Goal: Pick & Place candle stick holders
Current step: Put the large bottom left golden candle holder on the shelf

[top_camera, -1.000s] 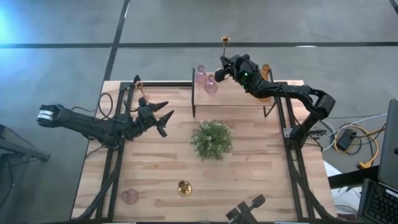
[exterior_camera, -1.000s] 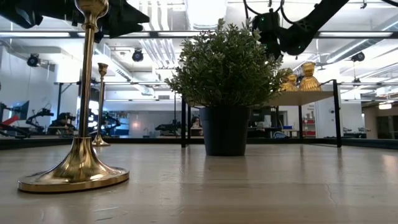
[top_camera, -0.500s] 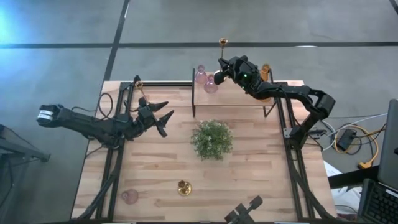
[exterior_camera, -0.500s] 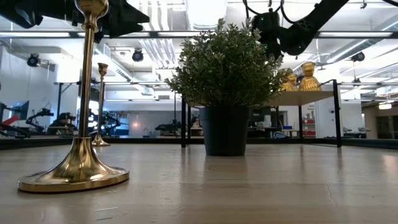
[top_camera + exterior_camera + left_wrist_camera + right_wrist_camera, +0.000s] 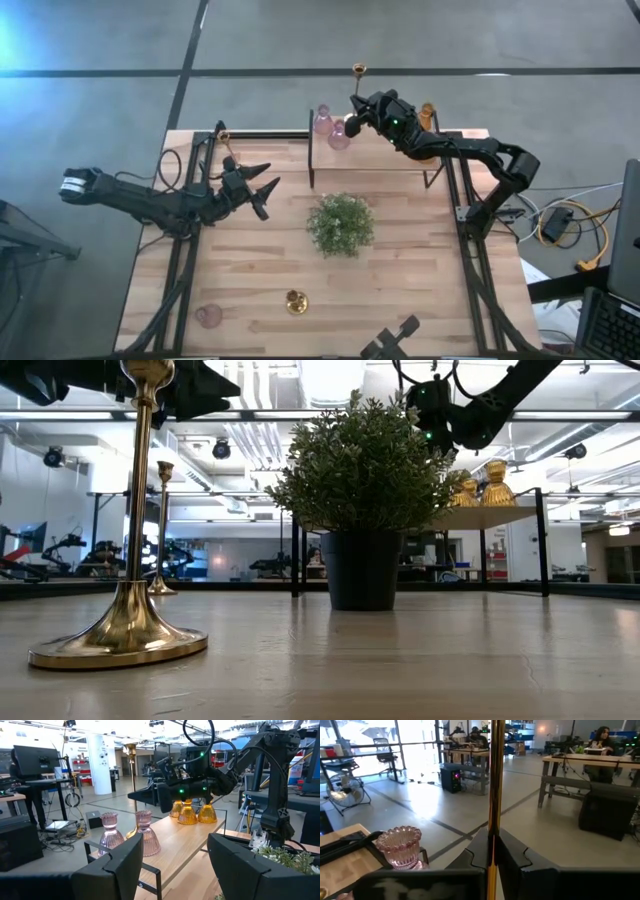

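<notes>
Brass thin-stemmed candle holder sits clamped in the right gripper above the raised wooden shelf. Two pink glass holders and three amber glass holders stand there. The left gripper hovers open, empty.

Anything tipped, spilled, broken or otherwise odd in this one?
Nothing stands out. The pink holders and amber holders stand upright on the shelf, the plant is upright, and the right gripper is shut on a vertical brass holder. The left gripper waits open over the table.

Plant blocks table centre; bare wood around it. Shelf at far edge is crowded w/ pink holders, amber holders, right gripper.
</notes>
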Available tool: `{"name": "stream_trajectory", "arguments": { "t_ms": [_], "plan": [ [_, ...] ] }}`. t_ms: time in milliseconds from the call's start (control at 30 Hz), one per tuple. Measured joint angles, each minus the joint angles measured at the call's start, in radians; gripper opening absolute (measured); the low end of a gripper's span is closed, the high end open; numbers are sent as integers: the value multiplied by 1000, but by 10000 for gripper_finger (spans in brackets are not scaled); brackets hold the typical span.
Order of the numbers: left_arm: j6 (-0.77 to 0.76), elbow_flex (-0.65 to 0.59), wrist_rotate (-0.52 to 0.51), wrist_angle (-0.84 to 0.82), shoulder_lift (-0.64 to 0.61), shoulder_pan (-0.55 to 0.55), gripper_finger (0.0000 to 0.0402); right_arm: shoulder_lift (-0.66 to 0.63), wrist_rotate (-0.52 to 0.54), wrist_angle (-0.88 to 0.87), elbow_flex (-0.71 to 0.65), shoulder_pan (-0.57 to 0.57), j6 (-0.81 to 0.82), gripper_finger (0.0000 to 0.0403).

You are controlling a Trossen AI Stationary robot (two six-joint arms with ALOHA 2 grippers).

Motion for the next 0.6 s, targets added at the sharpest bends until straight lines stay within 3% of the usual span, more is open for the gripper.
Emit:
{"name": "stream_trajectory", "arguments": {
  "t_ms": [600],
  "plan": [
    [0, -1, 2, 0, 0, 0, 225, 3, -50, -18, 0, 5, 18, 27]
  ]
}}
